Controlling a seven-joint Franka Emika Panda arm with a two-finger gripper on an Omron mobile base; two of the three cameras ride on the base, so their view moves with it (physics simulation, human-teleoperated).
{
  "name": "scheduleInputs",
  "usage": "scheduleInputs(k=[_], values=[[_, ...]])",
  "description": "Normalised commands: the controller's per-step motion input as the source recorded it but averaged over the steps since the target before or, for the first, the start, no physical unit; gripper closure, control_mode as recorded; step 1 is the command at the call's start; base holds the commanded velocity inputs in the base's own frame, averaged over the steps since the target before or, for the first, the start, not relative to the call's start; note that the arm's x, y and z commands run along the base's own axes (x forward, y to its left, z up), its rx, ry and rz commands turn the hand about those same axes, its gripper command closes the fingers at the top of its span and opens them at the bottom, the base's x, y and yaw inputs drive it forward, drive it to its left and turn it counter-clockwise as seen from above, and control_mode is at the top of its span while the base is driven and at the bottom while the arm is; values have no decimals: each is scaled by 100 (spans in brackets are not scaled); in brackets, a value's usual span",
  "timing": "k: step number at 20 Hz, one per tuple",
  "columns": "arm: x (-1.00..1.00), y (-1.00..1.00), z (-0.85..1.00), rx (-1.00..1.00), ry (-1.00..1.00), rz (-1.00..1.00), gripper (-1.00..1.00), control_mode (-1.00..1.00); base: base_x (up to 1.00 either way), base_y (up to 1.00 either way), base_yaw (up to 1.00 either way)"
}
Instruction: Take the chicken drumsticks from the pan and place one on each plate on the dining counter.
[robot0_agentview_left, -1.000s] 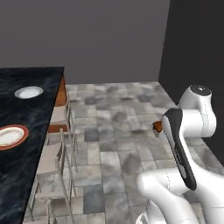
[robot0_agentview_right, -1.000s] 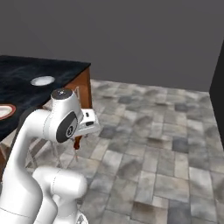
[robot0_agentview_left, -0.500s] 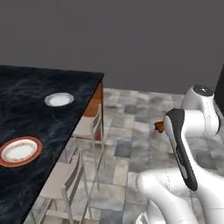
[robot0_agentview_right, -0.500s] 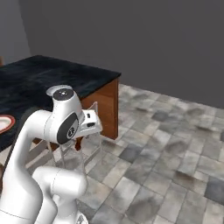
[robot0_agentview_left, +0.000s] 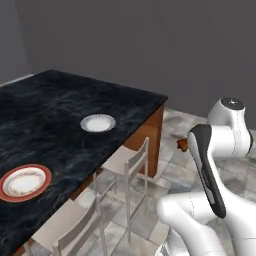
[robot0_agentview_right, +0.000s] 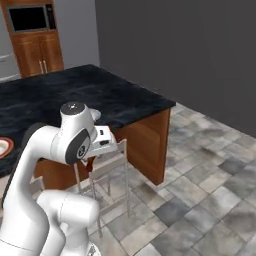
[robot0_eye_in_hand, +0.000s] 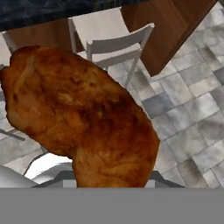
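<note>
Hand (robot0_agentview_right: 91, 164) gripping drumstick (robot0_eye_in_hand: 83, 113), chair (robot0_eye_in_hand: 109, 39) below

Reddish-brown drumstick (robot0_eye_in_hand: 83, 118) mottled golden; table (robot0_agentview_left: 45, 115) top black with pale veins, brown base — orange-red-rimmed plate (robot0_agentview_left: 24, 182) lower left, plain white plate (robot0_agentview_left: 98, 123) mid-frame, grey mottled floor tiles (robot0_agentview_right: 200, 195)

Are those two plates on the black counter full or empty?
Empty. In the left base view the orange-rimmed plate and the plain white plate both show bare centres; the claw holds a reddish-brown drumstick over the floor.
</note>
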Motion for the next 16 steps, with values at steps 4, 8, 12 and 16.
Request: scheduleInputs(k=[4, 8, 12, 16], values=[[0, 0, 0, 0, 0, 0, 100, 100, 44, -41, 54], [0, 0, 0, 0, 0, 0, 100, 100, 37, -53, 52], [0, 0, 0, 0, 0, 0, 100, 100, 77, -50, 44], [0, 0, 0, 0, 0, 0, 100, 100, 76, -14, 37]])
